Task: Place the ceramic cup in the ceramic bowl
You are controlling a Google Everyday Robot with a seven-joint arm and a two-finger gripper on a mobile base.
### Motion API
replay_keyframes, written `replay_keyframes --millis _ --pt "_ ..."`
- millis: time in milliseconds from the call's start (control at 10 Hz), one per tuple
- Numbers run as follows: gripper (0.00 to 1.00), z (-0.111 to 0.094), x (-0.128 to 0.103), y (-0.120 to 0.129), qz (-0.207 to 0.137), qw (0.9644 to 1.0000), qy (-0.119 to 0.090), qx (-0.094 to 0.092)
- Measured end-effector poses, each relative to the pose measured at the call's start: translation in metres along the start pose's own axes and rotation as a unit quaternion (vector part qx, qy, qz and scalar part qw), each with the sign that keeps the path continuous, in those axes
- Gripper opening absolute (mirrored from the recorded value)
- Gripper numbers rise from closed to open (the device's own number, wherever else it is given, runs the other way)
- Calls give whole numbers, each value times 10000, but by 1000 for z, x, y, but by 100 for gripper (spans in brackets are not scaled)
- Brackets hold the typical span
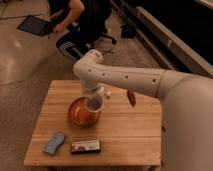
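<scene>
The orange-red ceramic bowl point(80, 113) sits on the wooden table point(125, 132), left of centre. My gripper point(93, 98) hangs over the bowl's right side, reaching down from the white arm point(120, 77). The pale grey-white ceramic cup point(93, 105) is under the gripper, held at or just above the bowl's right rim, its dark inside facing up.
A small white item with a red spot point(107, 93) lies behind the bowl. A dark red oblong object point(131, 98) lies to the right. A blue sponge point(53, 143) and a dark packaged bar point(85, 146) lie near the front edge. A person point(80, 25) sits beyond the table.
</scene>
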Motion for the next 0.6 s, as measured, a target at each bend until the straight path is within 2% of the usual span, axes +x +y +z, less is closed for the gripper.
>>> replay_keyframes --millis 300,600 --pt "27 3 0 8 -8 9999 22 -111" --pt "27 5 -8 1 -113 9999 19 -71"
